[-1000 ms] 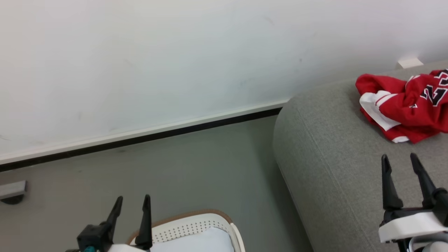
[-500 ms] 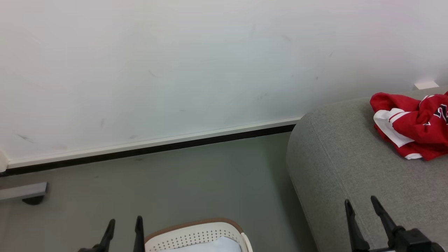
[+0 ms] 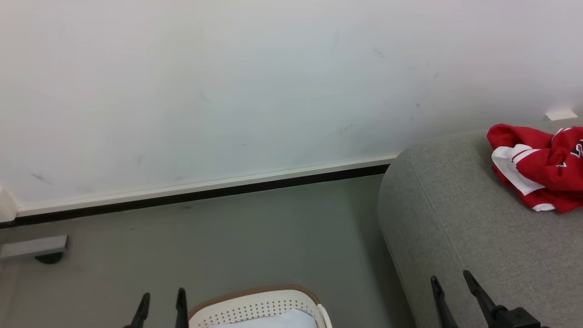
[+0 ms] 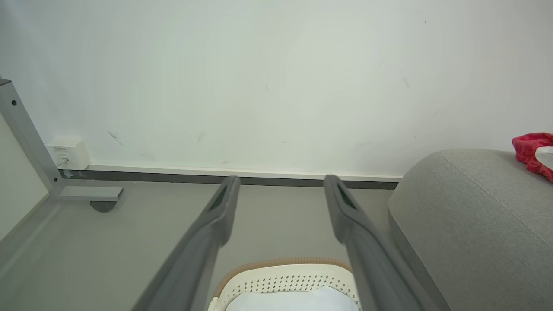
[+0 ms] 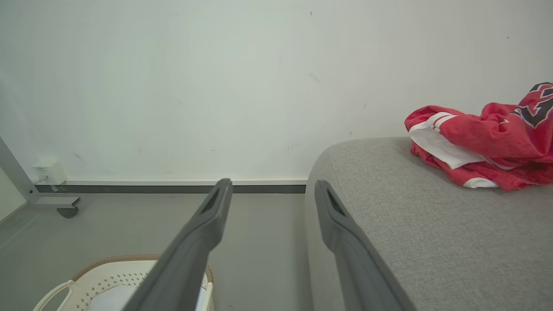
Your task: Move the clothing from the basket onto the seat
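The red clothing (image 3: 542, 175) with white trim lies bunched on the grey seat (image 3: 460, 228) at the right; part of a black-and-white number shows on the clothing (image 5: 488, 138). The cream basket (image 3: 259, 307) with its brown rim stands on the floor at the bottom centre, showing a pale bottom and no red garment. My left gripper (image 3: 161, 298) is open just left of the basket. Over the seat's near edge my right gripper (image 3: 451, 284) stands open and holds nothing. In the wrist views both the left gripper (image 4: 281, 185) and the right gripper (image 5: 272, 190) are spread with bare gaps.
A white wall with a dark baseboard (image 3: 205, 193) runs behind the grey floor. A grey metal frame foot with a castor (image 3: 38, 248) sits at the left, beside a small white wall box (image 4: 67, 153). The basket's handle (image 5: 52, 293) faces the seat's side.
The head camera has tilted up and turned left, so seat, clothing and basket slid right and down. Both grippers sank toward the bottom edge; they stay open.
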